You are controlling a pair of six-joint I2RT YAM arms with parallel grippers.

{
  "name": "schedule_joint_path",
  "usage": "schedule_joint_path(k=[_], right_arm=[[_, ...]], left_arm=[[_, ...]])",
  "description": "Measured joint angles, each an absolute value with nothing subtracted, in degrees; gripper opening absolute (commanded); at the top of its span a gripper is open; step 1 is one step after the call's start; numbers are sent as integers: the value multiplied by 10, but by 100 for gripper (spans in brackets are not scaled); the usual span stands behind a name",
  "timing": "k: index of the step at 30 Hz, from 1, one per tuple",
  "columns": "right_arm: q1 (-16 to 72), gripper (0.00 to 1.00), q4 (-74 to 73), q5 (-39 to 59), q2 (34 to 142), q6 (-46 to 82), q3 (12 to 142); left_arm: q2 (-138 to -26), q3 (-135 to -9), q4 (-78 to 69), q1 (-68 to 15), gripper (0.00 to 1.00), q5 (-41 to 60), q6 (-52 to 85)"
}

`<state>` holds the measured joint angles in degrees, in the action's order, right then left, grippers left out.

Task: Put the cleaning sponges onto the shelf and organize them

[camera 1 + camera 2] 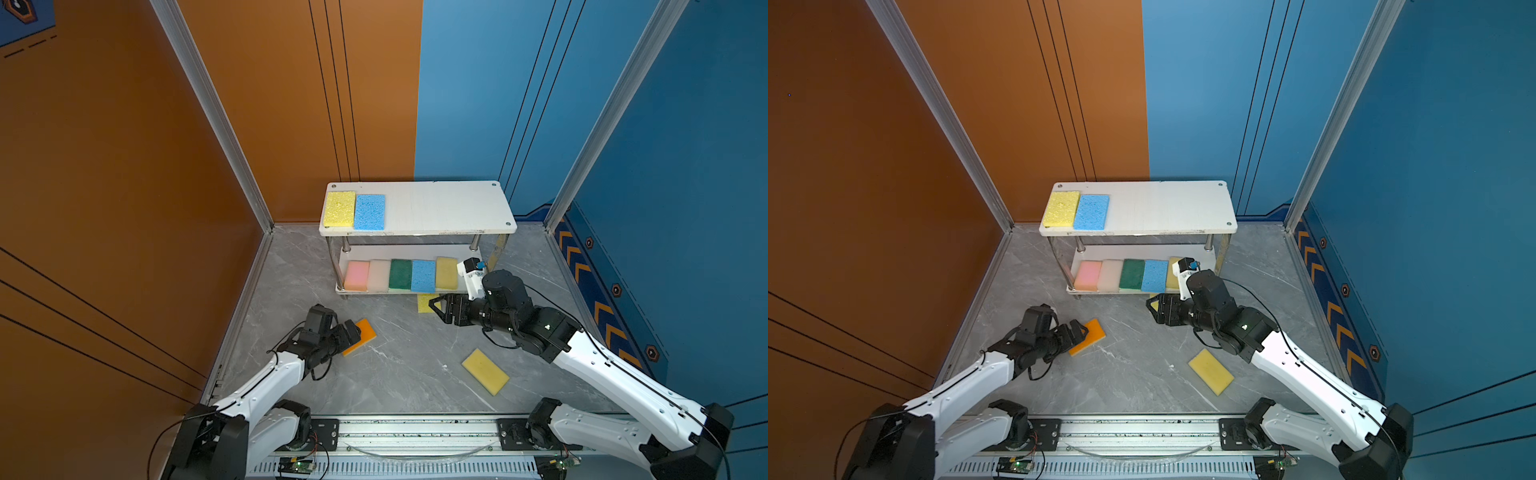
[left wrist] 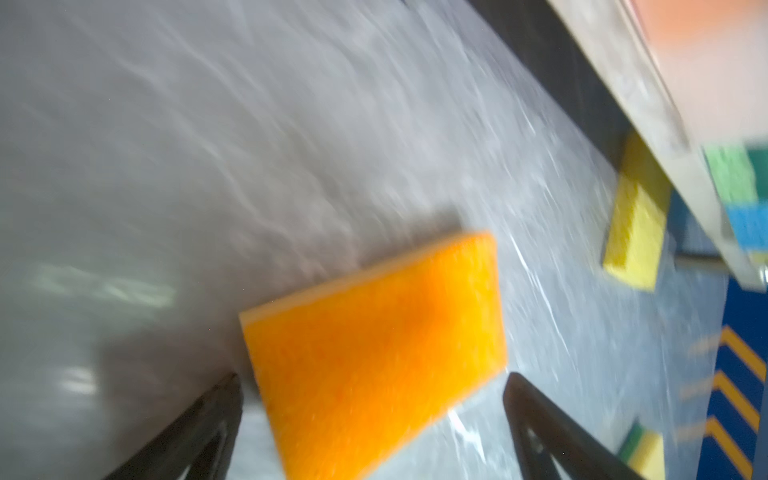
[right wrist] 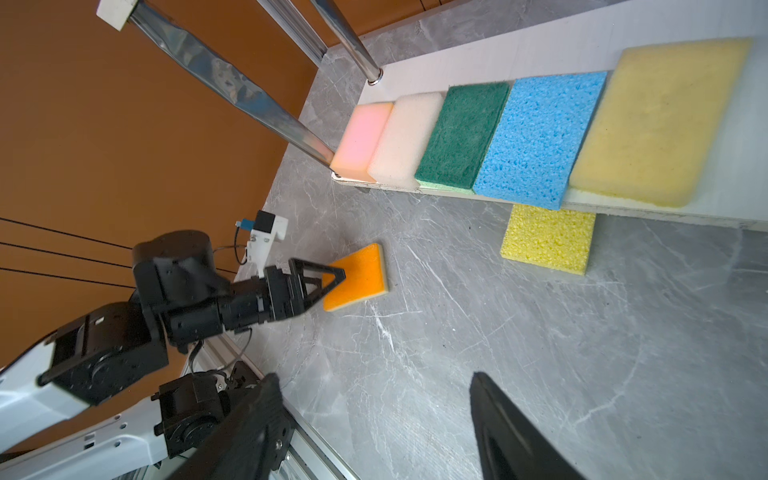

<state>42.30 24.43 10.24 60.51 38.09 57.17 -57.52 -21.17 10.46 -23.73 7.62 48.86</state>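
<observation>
A: Checking the left fingers point(image 2: 199, 432): spread wide, straddling the orange sponge point(image 2: 374, 345) flat on the bench point(image 2: 166, 166), not yet pinching.
B: Sensible, seemingly lined up across its width for a clean squeeze. And the right fingers point(image 3: 507, 432)?
A: Parted too, holding nothing, hovering over bare bench; yellow sponge point(image 3: 548, 241) ahead of the tips, half tucked under the shelf point(image 3: 540, 45) edge.
B: Awkward reach there. Five in a row on the lower board, two on top, so likely bound for the top.

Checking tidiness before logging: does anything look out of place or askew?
Three sponges lie off the shelf, on the floor: the bright yellow sponge partly tucked under the lower board, the orange sponge and the pale yellow sponge both skewed.
</observation>
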Motion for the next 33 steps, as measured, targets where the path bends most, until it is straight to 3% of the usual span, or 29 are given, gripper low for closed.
schedule_joint_path(k=[3, 6, 9, 12, 16, 19, 25, 29, 33], right_arm=[[423, 73, 243, 102, 607, 389, 564], [424, 73, 240, 102, 620, 393, 563], [429, 72, 233, 103, 640, 399, 563], [445, 70, 227, 104, 672, 408, 563], [483, 68, 214, 105, 731, 425, 563], [504, 68, 193, 110, 772, 442, 559], [523, 67, 131, 139, 840, 480, 535], [529, 65, 89, 157, 875, 501, 525], [529, 57, 49, 175, 904, 518, 520]], left_arm=[[-528, -199, 110, -373, 98, 51, 548], [-494, -198, 142, -416, 98, 28, 572], [-451, -200, 188, -396, 98, 6, 555], [-431, -223, 227, -312, 98, 18, 495], [-468, -267, 229, -194, 100, 74, 413], [-537, -282, 199, -156, 99, 119, 371], [-695, -293, 111, -150, 99, 178, 332], [-732, -293, 64, -153, 96, 195, 324], [-743, -293, 30, -183, 89, 200, 324]])
